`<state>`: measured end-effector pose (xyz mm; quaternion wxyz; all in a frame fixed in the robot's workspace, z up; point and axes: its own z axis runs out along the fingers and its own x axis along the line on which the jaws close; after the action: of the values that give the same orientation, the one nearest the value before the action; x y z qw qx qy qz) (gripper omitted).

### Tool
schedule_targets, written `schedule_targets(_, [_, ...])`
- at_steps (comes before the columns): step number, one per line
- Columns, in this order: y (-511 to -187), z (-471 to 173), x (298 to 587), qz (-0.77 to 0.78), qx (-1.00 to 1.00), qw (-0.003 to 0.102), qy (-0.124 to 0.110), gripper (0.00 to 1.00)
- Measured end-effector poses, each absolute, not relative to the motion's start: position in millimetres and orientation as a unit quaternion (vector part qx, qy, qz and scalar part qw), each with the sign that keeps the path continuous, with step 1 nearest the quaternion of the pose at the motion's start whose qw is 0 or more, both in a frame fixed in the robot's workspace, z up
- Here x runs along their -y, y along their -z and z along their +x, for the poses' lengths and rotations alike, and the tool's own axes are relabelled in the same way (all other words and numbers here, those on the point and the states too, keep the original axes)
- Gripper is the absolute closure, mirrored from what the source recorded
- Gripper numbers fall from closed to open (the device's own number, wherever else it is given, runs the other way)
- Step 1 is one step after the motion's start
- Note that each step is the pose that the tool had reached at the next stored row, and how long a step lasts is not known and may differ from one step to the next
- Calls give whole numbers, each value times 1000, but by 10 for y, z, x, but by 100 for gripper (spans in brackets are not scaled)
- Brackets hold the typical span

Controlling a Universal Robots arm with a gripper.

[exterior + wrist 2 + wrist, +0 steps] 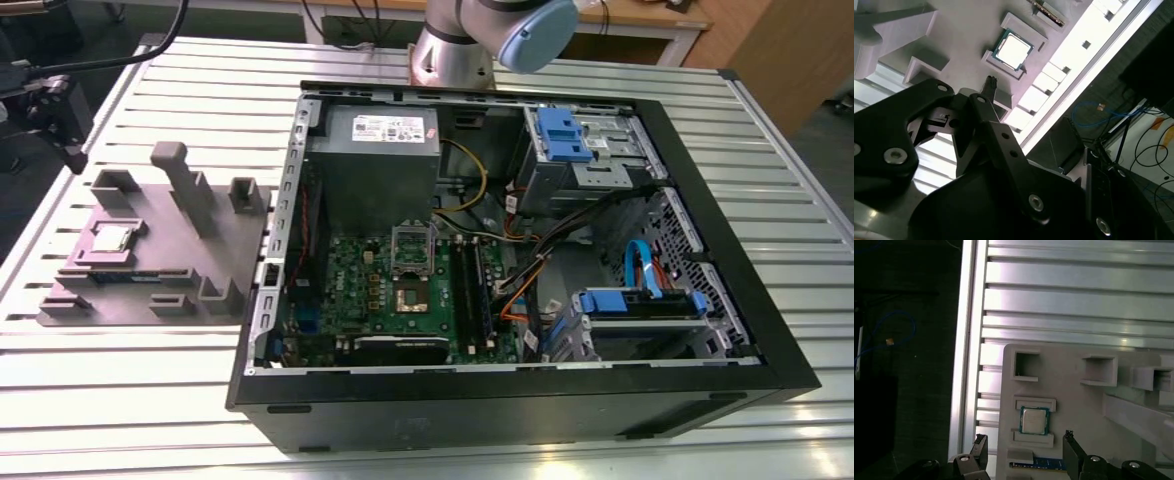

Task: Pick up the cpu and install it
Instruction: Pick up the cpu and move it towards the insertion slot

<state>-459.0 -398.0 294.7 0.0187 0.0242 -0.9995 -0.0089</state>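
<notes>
Silver cpu (1034, 421) sits in its grey holder (1079, 405) — your part-open, empty gripper (1025, 436) could tip it if you close off-centre.

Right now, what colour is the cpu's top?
The cpu is silver-grey, green-edged; best in second wrist view.

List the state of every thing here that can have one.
cpu, lying flat in its recess on the grey fixture, not gripped.
gripper, open, fingers spread, hovering by the cpu.
computer case, lying on its side, panel off, interior exposed.
motherboard socket, cover swung back, no chip seated.
</notes>
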Motion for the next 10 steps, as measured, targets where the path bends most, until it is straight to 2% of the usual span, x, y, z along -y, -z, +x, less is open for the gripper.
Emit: schedule_targets(10, [-2894, -4590, 3980, 25, 999, 19, -7, 30])
